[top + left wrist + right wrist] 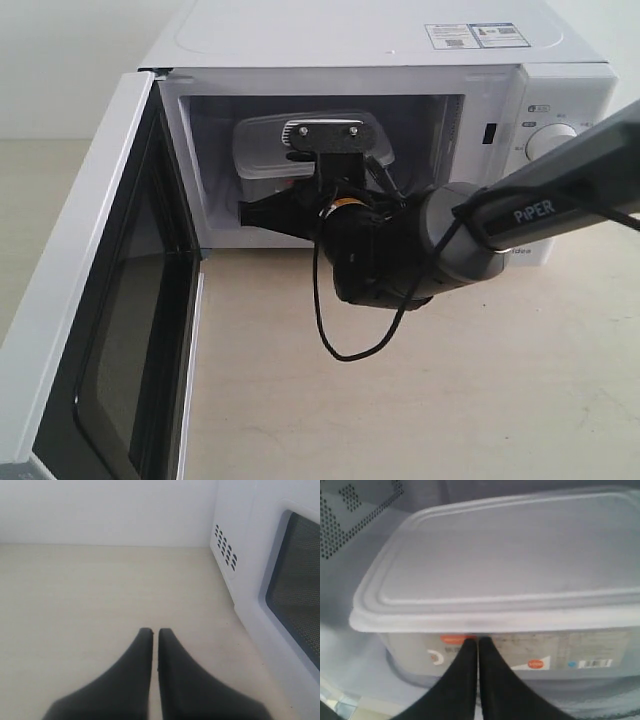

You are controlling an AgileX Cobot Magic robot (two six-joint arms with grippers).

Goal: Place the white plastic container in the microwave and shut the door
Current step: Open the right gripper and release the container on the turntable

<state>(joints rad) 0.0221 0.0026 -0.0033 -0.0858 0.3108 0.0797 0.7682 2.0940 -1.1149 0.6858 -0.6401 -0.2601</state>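
Right gripper [478, 642], jaws pressed together and empty, points at the labelled long side of the white plastic container [510, 565] lying crosswise inside the microwave [350, 40]; the left gripper [151, 631], likewise closed, sits nearer the open door [90, 300].

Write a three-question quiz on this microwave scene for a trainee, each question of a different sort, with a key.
1. True or false: the door of the microwave is shut.
2. Where is the white plastic container? A) on top of the microwave; B) inside the microwave's cavity; C) outside, in front of the door.
3. Fill in: the right gripper, with its tips at the container's labelled side, has its jaws ____ (open or shut).

Key: 1 false, the door stands swung wide open; 2 B; 3 shut.
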